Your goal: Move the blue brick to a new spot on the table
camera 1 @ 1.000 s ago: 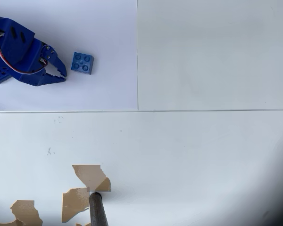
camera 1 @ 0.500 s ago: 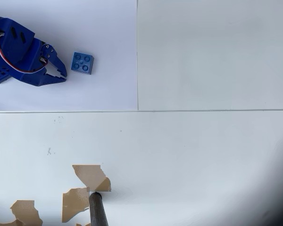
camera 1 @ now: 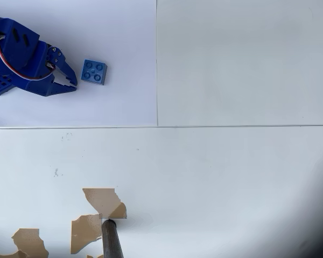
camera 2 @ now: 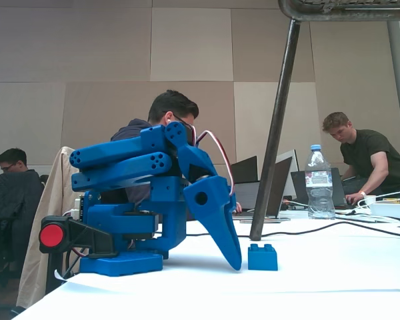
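One blue brick (camera 2: 263, 257) sat on the paper sheet (camera 1: 124, 97) near the counter's (camera 1: 231, 172) top-left corner in the overhead view. One end effector (camera 1: 71, 81) stood just beside it, tips slightly apart and empty. This looked like the approach; next it needed to straddle the brick.

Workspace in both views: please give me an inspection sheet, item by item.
Surface: white table with seam lines, a paper sheet at upper left of the overhead view, chipped brown patches at the bottom.
Job's things: blue brick on the sheet, studs up, free.
Clutter: dark pole standing on the table.
Grippers: gripper just left of the brick in the overhead view, tips low; open or shut, cannot tell.
Cables: red and white wires on the arm; black cable behind.
Surroundings: people at laptops, water bottle.
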Action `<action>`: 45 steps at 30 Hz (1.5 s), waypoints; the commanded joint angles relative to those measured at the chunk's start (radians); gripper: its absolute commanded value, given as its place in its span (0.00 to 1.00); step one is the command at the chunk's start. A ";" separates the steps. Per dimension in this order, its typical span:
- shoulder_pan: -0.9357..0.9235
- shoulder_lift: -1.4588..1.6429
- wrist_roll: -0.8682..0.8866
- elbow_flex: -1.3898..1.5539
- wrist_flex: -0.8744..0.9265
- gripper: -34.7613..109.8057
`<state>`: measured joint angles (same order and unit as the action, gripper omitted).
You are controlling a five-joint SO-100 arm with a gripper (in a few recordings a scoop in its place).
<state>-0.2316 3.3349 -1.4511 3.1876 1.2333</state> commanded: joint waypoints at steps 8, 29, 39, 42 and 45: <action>0.071 0.000 0.092 -0.160 0.089 0.24; -0.058 -1.078 -0.160 -0.919 0.026 0.49; -0.002 -1.100 -0.138 -0.716 -0.179 0.51; 0.032 -1.100 -0.089 -0.675 -0.199 0.51; 0.060 -1.118 -0.055 -0.634 -0.244 0.51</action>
<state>-0.1979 2.2289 -1.5386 2.5433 1.0278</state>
